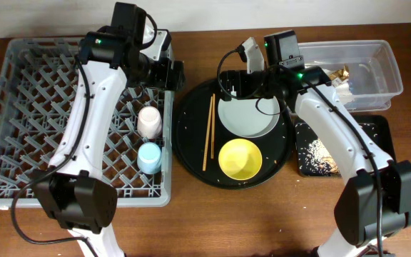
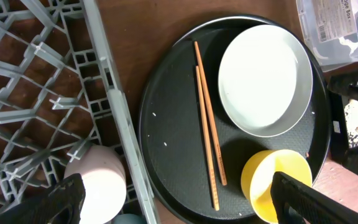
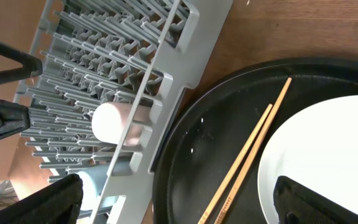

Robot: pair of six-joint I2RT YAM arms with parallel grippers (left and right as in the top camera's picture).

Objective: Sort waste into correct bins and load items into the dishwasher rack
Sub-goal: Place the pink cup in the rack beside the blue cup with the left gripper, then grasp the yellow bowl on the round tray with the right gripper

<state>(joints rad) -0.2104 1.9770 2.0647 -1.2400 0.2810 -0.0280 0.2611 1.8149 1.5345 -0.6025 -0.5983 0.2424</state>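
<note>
Left tool [image 2: 179,205] & right tool [image 3: 179,199] gape wide, empty — poised at round black tray [image 2: 166,124], prob. for white plate.

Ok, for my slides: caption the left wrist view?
Chopsticks, plate and yellow bowl on round black tray beside the rack.

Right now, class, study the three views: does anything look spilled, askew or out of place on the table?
Yes: a few white specks, probably rice, lie scattered on the round black tray beside the chopsticks, apart from the food scraps lying in the shallow black tray. Nothing looks broken.
</note>
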